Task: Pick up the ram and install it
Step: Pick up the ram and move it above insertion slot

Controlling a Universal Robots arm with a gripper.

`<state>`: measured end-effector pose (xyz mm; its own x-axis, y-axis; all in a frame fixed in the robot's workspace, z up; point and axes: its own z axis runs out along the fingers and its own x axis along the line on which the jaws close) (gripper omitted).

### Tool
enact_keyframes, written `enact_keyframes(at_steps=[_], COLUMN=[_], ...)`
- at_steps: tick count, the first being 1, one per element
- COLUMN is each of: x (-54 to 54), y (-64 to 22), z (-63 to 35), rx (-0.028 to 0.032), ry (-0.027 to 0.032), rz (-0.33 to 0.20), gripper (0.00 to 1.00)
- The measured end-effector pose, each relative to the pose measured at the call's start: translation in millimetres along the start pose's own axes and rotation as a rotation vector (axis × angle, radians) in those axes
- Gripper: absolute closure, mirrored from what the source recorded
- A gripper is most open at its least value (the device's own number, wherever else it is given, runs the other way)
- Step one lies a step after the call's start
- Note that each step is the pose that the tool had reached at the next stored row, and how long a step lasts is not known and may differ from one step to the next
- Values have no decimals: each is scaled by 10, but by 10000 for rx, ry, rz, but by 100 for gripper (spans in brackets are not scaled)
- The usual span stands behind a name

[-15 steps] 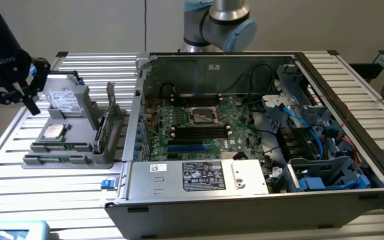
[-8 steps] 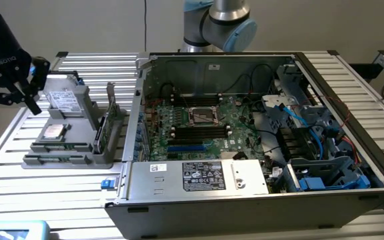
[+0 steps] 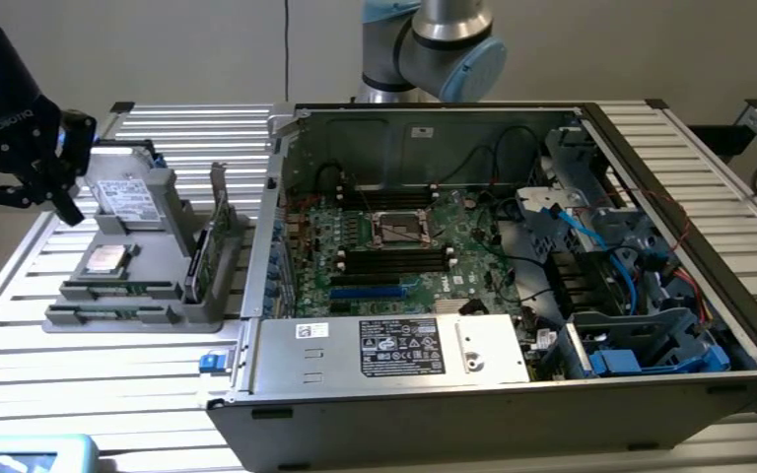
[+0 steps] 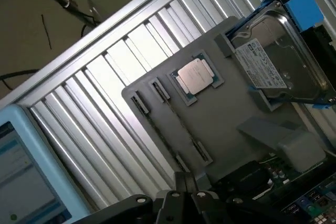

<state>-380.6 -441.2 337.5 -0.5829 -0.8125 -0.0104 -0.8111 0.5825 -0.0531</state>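
The gripper (image 4: 187, 181) hangs above the grey tray (image 4: 226, 124), its fingertips drawn almost together with nothing seen between them. Below it the ram (image 4: 164, 134) stands on edge in the tray's outer slot. It shows as a thin dark line just inside the rim, open from above. Beyond lies the processor (image 4: 195, 76), then the drive (image 4: 273, 61) at the tray's far end. Bare table slats (image 4: 105, 93) run past the rim, and the open case (image 3: 511, 394) flanks the tray's other side.
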Motion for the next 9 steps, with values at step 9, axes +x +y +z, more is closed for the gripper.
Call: enact_keyframes(at_steps=[9], x=[0], y=[0], z=[6], rx=[-17], ry=[-87], rz=[-1628], gripper=[89])
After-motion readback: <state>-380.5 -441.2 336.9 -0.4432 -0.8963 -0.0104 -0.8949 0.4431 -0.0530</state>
